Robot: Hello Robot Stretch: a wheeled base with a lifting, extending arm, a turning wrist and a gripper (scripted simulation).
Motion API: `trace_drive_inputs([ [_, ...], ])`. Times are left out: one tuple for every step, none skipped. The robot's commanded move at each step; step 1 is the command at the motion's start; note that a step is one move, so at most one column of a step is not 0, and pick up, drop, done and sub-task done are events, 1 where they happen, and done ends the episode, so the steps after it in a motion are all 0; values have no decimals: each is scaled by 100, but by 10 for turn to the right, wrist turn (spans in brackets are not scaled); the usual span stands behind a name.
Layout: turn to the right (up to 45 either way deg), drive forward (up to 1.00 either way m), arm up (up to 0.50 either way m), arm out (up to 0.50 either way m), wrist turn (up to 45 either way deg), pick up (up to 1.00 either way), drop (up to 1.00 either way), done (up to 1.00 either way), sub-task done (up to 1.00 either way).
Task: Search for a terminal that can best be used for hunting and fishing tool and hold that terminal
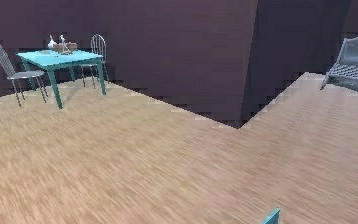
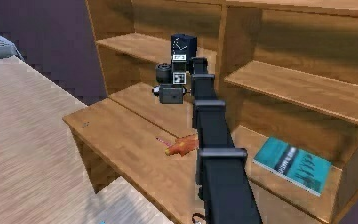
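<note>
Though the fingers (image 2: 167, 86) stand out against the back of the wooden worktop (image 2: 117, 135), I cannot tell whether they are parted or together, nor whether they carry anything; their tips are too small to make out. Just right of them sit two white marker squares (image 2: 184, 46), and from there the arm (image 2: 219, 150) runs down to the arm side view's bottom edge. Just left of the arm, nearer to me than the fingers, a small orange-brown thing (image 2: 179, 147) lies flat on the worktop. From its slim shape I judge it may be the hunting and fishing tool I want, though I cannot be sure. Right of the arm a teal book (image 2: 295, 163) lies under the shelves of the wooden shelf unit (image 2: 277, 85).

I judge the search nearly finished, with a likely candidate near the arm. The hold is not yet made: the thing rests on the wood, apart from the fingers. What remains is to bring them to it and lift it clear.

The forward view gives me another part of the room: plank floor (image 1: 137, 150), a dark wall (image 1: 177, 50), a teal table (image 1: 62, 60) with metal chairs (image 1: 15, 70) on either side, and a grey chair (image 1: 352, 65) at the view's right.
</note>
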Motion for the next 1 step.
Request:
trace_drive_inputs([
  [0,0,0,0,120,0,0,0,0],
])
